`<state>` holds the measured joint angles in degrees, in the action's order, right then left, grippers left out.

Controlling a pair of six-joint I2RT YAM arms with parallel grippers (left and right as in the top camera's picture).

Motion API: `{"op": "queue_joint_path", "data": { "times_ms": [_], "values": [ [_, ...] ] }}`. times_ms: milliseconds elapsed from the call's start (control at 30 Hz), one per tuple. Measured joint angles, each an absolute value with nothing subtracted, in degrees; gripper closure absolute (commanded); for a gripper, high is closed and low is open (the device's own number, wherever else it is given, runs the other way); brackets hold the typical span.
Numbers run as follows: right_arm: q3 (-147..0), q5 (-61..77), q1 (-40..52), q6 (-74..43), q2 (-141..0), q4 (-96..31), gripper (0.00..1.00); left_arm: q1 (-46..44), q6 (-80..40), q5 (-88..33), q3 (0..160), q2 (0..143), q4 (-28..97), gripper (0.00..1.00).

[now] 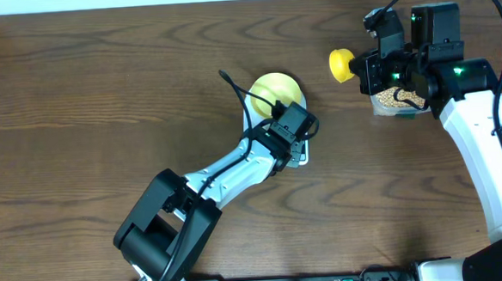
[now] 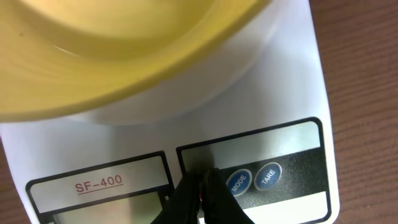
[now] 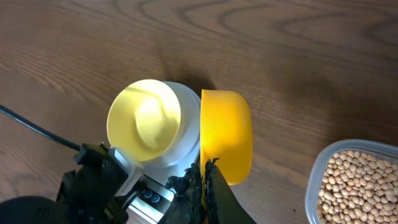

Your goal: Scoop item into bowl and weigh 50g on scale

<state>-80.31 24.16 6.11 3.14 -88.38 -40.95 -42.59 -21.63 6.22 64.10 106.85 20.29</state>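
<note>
Left gripper (image 2: pixel 205 180): pressed together at buttons of white digital scale (image 2: pixel 273 81); slipping could jolt pale yellow round bowl (image 2: pixel 124 56). Right gripper (image 3: pixel 207 177): pinching bright yellow plastic scoop (image 3: pixel 227 134).

Place: robotics lab bench | Evidence: left arm (image 1: pixel 227 172) and right arm (image 1: pixel 484 154) are mounted at 7 and 4 o'clock | Surface: wood-grain table (image 1: pixel 77 98)

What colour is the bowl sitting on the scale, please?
Pale yellow; the bowl on the white scale shows best in the right wrist view.
</note>
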Motion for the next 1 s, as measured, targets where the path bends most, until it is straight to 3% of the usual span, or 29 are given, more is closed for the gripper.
{"op": "queue_joint_path", "data": {
  "times_ms": [1000],
  "values": [
    [-80.31, 23.97, 5.04, 3.18, -88.38, -40.95, 0.99, -42.65, -22.50, 5.89, 64.10, 107.04, 20.62, 0.92]
  ]
}}
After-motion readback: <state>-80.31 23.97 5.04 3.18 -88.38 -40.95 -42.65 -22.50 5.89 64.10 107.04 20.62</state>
